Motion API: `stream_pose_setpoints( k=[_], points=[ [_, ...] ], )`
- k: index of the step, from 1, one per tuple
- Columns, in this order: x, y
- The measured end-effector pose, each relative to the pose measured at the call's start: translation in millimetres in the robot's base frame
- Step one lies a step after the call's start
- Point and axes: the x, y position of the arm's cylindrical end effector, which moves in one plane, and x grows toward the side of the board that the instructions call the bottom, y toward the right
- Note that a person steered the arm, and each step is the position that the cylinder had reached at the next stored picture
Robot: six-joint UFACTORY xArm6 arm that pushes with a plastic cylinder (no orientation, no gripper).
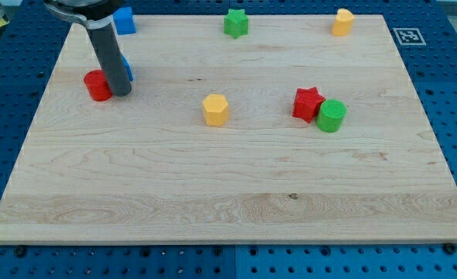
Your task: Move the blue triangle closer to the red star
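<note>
From just below the half-hidden blue triangle (pixel 128 71), slip my tip (pixel 121 93) to its left, then push steadily toward the red star (pixel 307 103); bare rod, no hand.

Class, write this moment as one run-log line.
my tip: beside red cylinder block | blue block: mostly hidden behind rod | red star block: touching green cylinder block

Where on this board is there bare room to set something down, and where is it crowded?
Free: the whole strip along the view's bottom, below the yellow block and red star; also the top middle between the green star and yellow block. Crowded: the upper left, where my tip sits beside the red cylinder and a half-hidden blue block.
</note>
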Motion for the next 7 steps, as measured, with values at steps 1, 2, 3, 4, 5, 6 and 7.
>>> stream_pose_setpoints(
  k=[1,2,3,4,5,6,7],
  points=[
    [0.0,9.4],
    [0.2,9.4],
    [11.6,9.4],
    [21.2,9.7],
    [23.2,8.6],
    [15.5,12.0],
    [10.4,15.0]
  ],
)
